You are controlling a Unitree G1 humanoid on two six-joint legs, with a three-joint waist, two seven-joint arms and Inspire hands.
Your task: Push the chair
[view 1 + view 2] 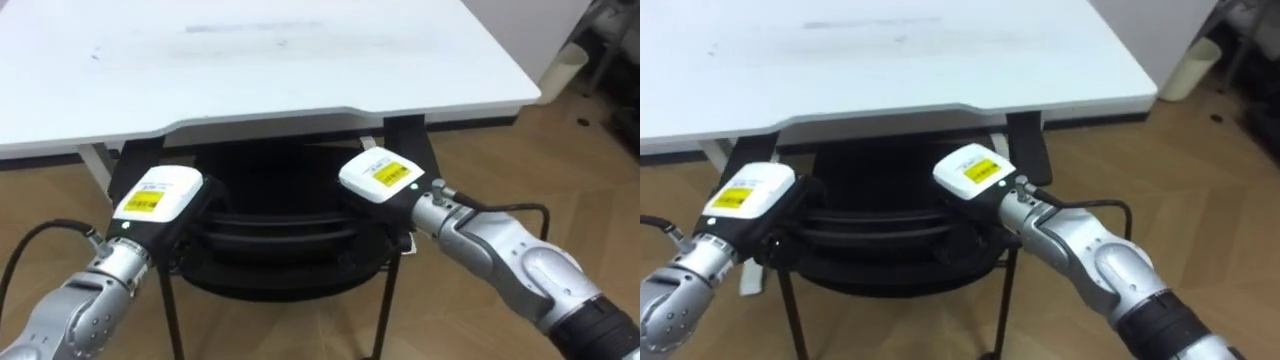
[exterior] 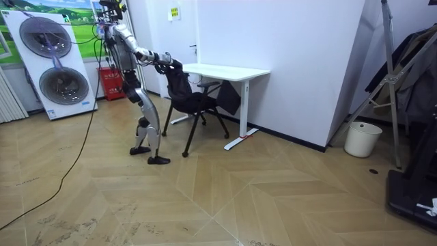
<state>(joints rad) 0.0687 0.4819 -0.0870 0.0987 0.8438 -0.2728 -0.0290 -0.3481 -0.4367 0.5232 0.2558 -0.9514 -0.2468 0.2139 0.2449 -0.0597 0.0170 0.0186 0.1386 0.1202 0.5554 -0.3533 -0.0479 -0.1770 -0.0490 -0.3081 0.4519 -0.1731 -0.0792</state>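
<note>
Plainly the black chair point(image 1: 280, 235) is close to home: its backrest top sits just below the near edge of the white desk point(image 1: 300, 70), and the seat beyond it runs into the shadow under the tabletop. In the room view the robot stands behind the chair at the desk's left end, both arms stretched forward to the backrest. The left hand point(image 1: 160, 200) rests on the backrest's left shoulder and the right hand point(image 1: 378, 178) on its right shoulder, backs turned up toward the head camera. The fingers of both are lost over the dark far side of the backrest, so I cannot tell whether they are curled round it or laid flat against it. I judge the push to be well along, with contact made and the seat partly tucked in. What looks left is a short final shove until the backrest meets the desk edge, and then letting go. Well apart, by the wall at the room view's right, a white wastebasket point(image 2: 362, 139) stands on the wooden floor point(image 2: 239, 198); what it holds cannot be made out.
</note>
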